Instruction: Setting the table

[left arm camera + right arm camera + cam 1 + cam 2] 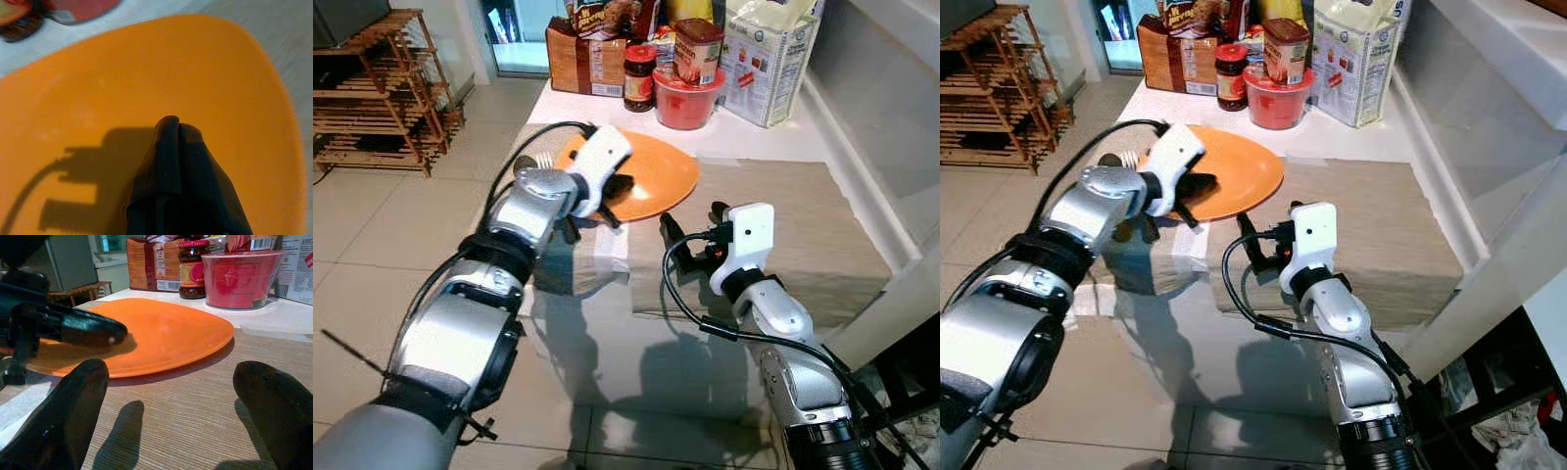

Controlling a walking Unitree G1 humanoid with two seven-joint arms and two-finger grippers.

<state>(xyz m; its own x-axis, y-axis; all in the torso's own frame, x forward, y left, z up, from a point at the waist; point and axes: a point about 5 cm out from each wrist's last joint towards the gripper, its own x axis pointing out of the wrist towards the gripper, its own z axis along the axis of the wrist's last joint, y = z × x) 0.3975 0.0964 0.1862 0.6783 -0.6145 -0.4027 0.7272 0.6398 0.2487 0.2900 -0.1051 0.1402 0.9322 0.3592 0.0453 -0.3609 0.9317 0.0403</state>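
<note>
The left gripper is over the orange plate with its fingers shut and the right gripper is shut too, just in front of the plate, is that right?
Not quite: the right gripper is open, its fingers spread apart in the right wrist view. The left gripper is shut over the orange plate.

The left arm is reaching forward from the lower left, its white wrist tilted down and the left gripper [168, 147] lying low with its two black fingers pressed together. The right arm is stretching forward from the lower right, wrist upright, with the right gripper [168, 401] holding its fingers [73, 406] spread wide apart
</note>
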